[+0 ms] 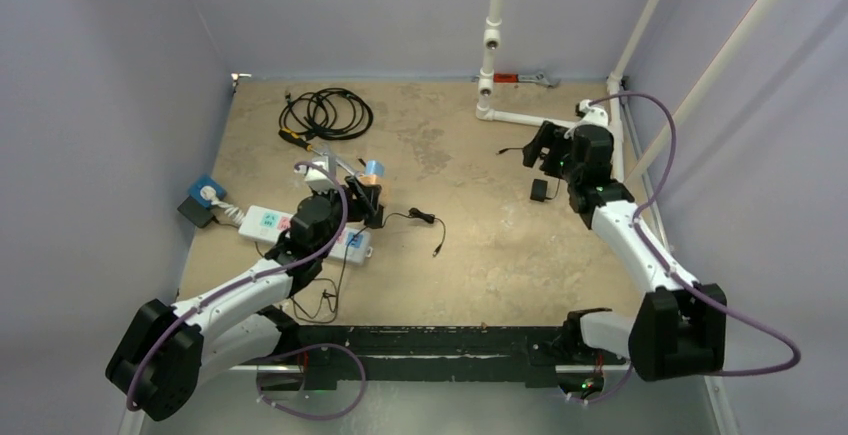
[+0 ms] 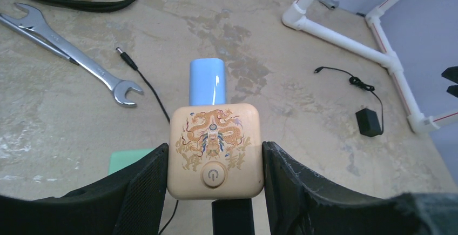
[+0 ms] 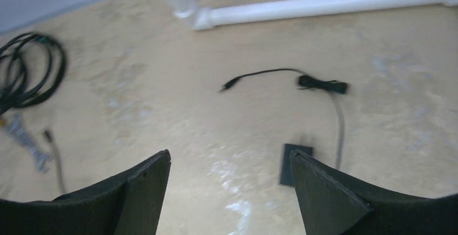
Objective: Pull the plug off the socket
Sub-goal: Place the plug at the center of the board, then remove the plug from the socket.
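Surrounding plug, wrench, coiled cable, white pipe

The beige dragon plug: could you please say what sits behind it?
A light blue block rises right behind the beige plug; whatever is beneath the plug is covered.

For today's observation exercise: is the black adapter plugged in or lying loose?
Loose. The black adapter lies flat on the table, with no socket around it and its cord trailing free.

Middle of table bare, wide passage front to back. Strip, wrench, coil crowd left; pipe, adapter block far right.
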